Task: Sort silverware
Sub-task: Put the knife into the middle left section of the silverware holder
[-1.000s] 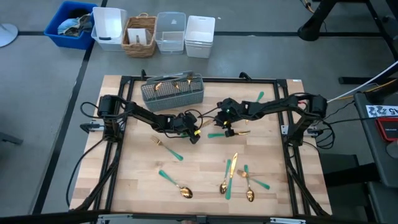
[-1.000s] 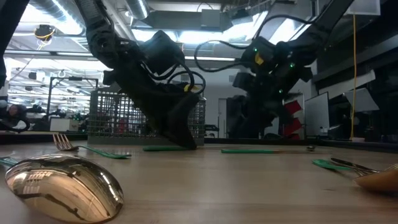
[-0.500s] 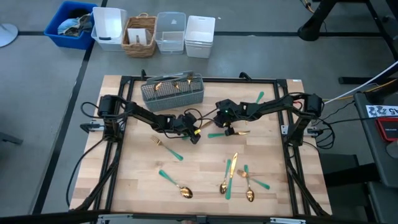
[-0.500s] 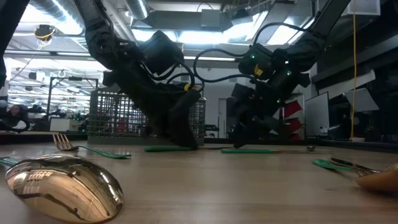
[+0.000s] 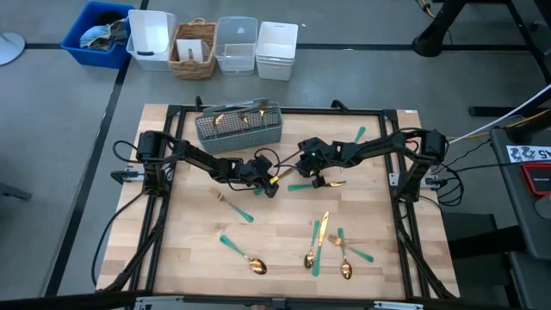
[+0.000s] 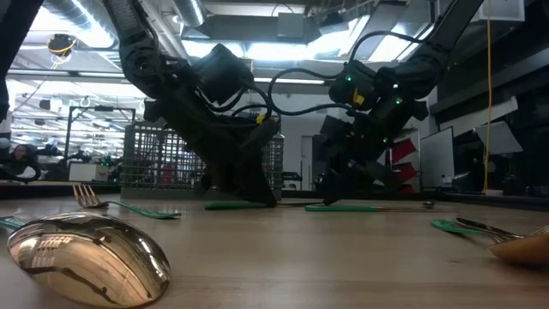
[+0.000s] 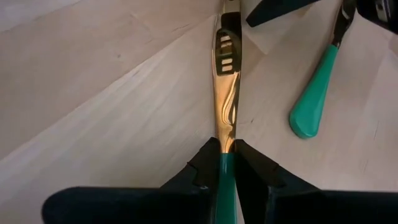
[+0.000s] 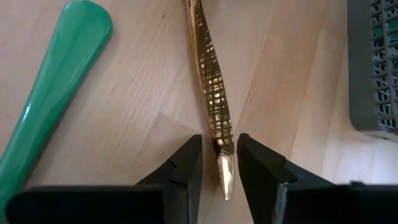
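Observation:
My left gripper (image 5: 270, 184) (image 7: 227, 152) is shut on one piece of the silverware (image 7: 226, 93). The piece has a teal handle and a long gold head that reaches toward my right gripper (image 5: 294, 173) (image 8: 219, 140). The right fingers stand apart on either side of the gold tip (image 8: 222, 168), and I cannot tell whether they touch it. Beside them a second teal-handled piece (image 8: 53, 87) (image 7: 314, 93) lies flat on the wood. More silverware lies near the front: a fork (image 5: 231, 205), a spoon (image 5: 244, 252) and a knife (image 5: 321, 232). My left gripper pinches the piece between its two fingers at the top of the teal handle (image 7: 225, 171), right where the gold begins. The fingers lie along the piece and slant down from the table's left. The gold head points away from them, low over the wood.
A grey mesh caddy (image 5: 239, 127) (image 8: 373, 62) with gold pieces in it stands at the far side, close behind the grippers. Two spoons (image 5: 344, 258) lie at the front right, and one teal piece (image 5: 360, 134) at the far right. Bins (image 5: 215, 43) stand beyond the table.
My right gripper has come down a little and rolled, so its fingers now reach around the gold tip of the piece that my left gripper holds. My left gripper has rolled slightly in place and turned the piece with it.

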Available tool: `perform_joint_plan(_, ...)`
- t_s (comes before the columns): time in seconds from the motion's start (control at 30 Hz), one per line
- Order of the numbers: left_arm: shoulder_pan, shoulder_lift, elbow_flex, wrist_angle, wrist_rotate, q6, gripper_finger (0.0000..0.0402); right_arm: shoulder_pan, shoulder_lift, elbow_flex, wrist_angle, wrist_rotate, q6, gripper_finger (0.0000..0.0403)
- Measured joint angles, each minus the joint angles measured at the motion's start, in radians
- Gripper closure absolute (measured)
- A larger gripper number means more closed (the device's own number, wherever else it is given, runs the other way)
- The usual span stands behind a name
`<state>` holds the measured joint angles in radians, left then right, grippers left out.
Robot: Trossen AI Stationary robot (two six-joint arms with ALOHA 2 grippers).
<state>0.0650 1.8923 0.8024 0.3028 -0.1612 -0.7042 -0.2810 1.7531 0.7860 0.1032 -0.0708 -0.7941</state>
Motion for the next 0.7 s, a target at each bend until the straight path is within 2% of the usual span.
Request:
perform_joint_plan(0.3,0.000,0.000,0.000,0.024,0.010,-0.056,0.0369,0.000,0.000,0.000,0.005,0.000,-0.027,0.0302)
perform_joint_plan(0.7,0.001,0.000,0.000,0.030,0.013,-0.056,0.0368,0.000,0.017,0.000,0.056,0.010,-0.027,0.0302)
